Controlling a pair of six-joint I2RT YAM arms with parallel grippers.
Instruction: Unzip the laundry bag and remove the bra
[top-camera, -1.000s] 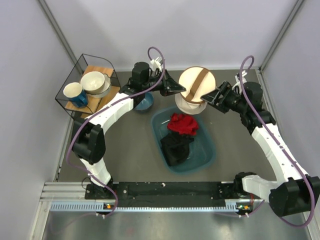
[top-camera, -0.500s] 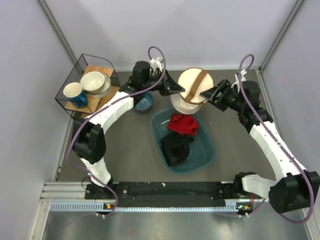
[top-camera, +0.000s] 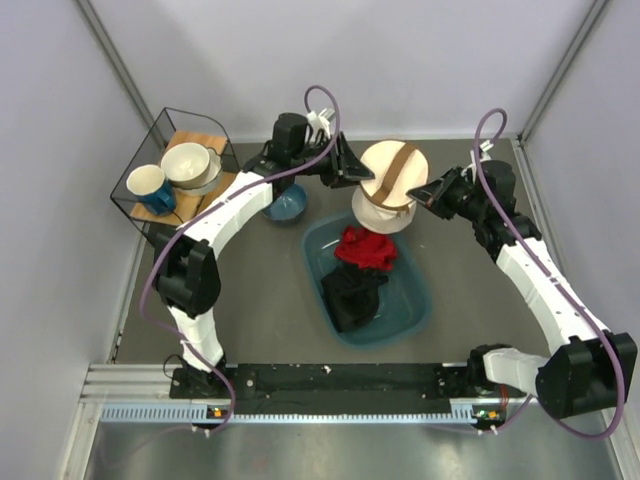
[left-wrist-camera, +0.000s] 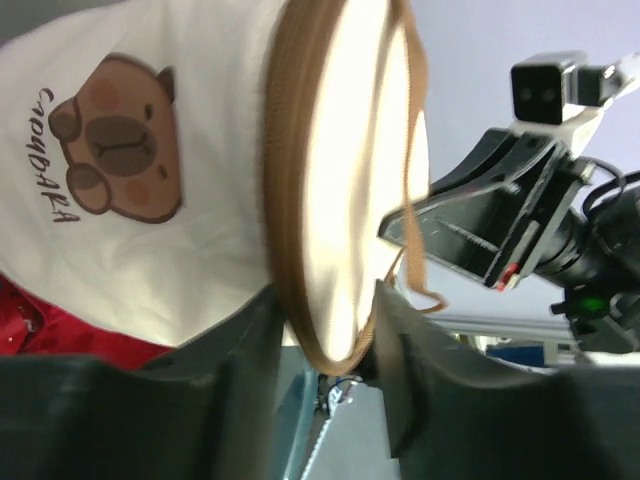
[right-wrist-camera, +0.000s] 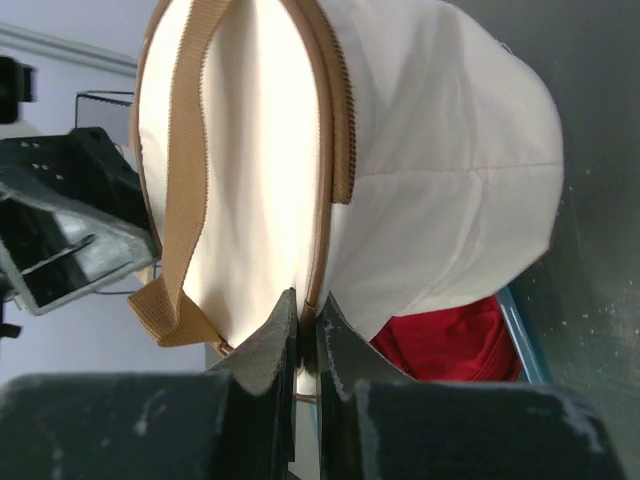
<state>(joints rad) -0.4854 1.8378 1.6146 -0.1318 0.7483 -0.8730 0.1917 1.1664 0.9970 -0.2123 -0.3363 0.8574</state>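
— Grey table (top-camera: 250, 290), pale walls, and the teal tub (top-camera: 405, 300) in the middle. How far is the job?

— Hardly begun, I judge. The laundry bag (top-camera: 388, 185) hangs in the air over the far end of the tub, above the red cloth (top-camera: 365, 247). Its zipper band (left-wrist-camera: 285, 200) looks closed along the part I can see, and no bra shows anywhere.

— And the claws?

— The left gripper (left-wrist-camera: 325, 330) reaches with open fingers to the bag's rim from the tub's left side. The right gripper (right-wrist-camera: 303, 305) pinches the rim from the right, fingers almost together. Whether it has the zipper pull, I cannot tell.

— How does the bag look?

— Cream, soft, drum-shaped and rounded, with a brown strap (right-wrist-camera: 185, 150) across the lid and a brown capybara print (left-wrist-camera: 120, 150) on the side.
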